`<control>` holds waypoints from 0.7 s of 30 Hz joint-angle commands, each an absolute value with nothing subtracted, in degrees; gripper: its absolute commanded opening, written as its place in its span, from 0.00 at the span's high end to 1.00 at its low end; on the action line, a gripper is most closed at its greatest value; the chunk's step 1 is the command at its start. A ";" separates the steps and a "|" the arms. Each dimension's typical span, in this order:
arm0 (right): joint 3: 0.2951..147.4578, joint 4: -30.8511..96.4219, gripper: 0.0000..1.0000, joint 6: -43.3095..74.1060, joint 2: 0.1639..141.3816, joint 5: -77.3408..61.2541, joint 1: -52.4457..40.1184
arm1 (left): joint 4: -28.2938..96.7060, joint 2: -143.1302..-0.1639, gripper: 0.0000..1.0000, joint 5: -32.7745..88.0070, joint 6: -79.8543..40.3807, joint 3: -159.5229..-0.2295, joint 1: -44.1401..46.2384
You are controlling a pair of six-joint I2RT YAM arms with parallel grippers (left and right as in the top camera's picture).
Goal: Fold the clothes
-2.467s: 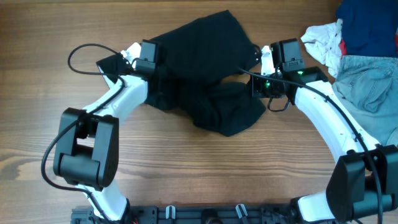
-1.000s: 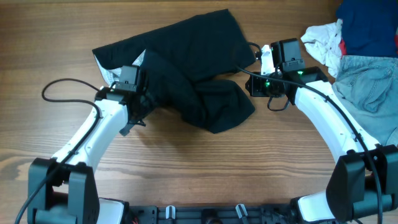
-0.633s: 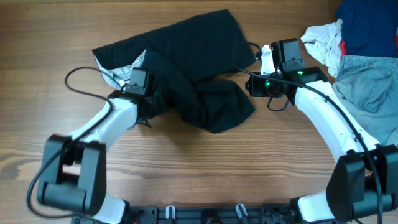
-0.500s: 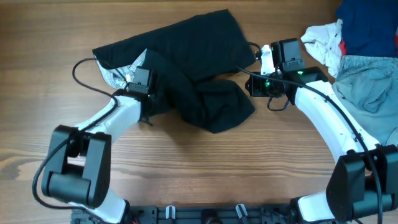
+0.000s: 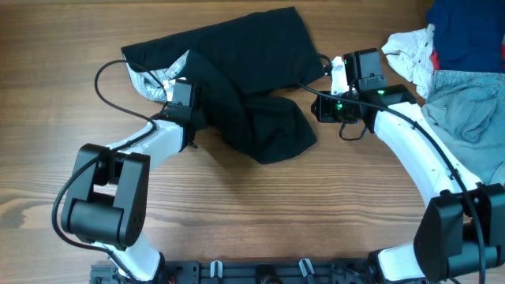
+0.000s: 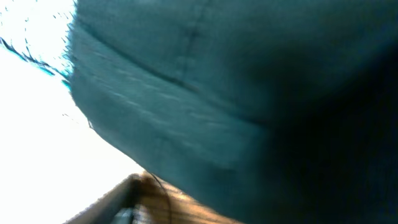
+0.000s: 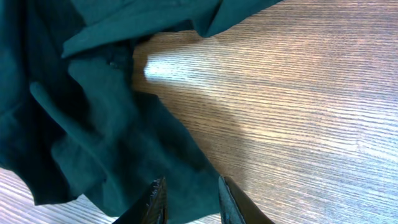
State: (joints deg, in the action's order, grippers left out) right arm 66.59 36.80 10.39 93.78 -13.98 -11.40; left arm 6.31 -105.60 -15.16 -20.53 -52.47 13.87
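Mid-fold on the black shorts (image 5: 245,63), lying rumpled across the far middle of the table (image 5: 260,205). Waistband end to the left with the pale grey lining (image 5: 154,77) flipped up, one leg lumped over toward the near side.

Left pincer (image 5: 181,95): no telling how far open, or whether holding anything. Pressed right up against the fabric just below that lining, with dark cloth filling most of its own camera. Right pincer (image 7: 191,199): parted only a little, hovering over the right-hand hem, no cloth visibly clamped between the fingers.

For doing this step well, probably:
- Grab the waistband corner on the left through both layers, not just the lining.
- Match it with a proper pinch on the right hem before lifting anything.
- Lift both ends together and pull gently apart to shake out that lump in the middle.
- Lay it flat before making the actual crease. No point creasing over a bunched leg, only bakes in wrinkles.

Room-wise: loads of bare wood on the near side and to the left, so better to drag and fold toward there. Tighter on the right, with the white cloth (image 5: 410,51), navy garment (image 5: 465,31) and denim shorts (image 5: 465,106) piled at that edge, close by the right forearm but apart from the black shorts. Also worth watching the left arm's cable loop (image 5: 102,75), sitting just beside the waistband.
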 commanded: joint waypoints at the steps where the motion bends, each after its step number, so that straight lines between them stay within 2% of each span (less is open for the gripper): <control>1: 67.29 36.42 0.72 10.26 93.12 -13.56 -11.16 | 4.91 -107.04 0.65 -16.16 -19.92 -51.42 13.78; 5: 67.29 35.81 0.72 10.31 93.12 -13.61 -11.16 | 2.37 -107.04 0.75 -16.16 -19.92 -51.42 13.76; 7: 67.29 35.57 0.72 10.33 93.12 -13.61 -11.16 | 0.32 -107.04 0.87 -16.16 -19.92 -51.42 13.78; 8: 67.29 35.59 0.72 10.33 93.12 -13.61 -11.16 | -0.93 -107.04 0.96 -16.23 -19.90 -51.42 13.78; 14: 67.29 35.59 0.72 10.28 93.12 -13.58 -11.16 | -4.01 -104.84 0.96 -21.56 -19.81 -51.44 13.78; 21: 67.29 35.57 0.72 10.33 93.12 -13.58 -11.16 | 1.21 -96.14 0.96 -22.61 -19.70 -51.44 14.17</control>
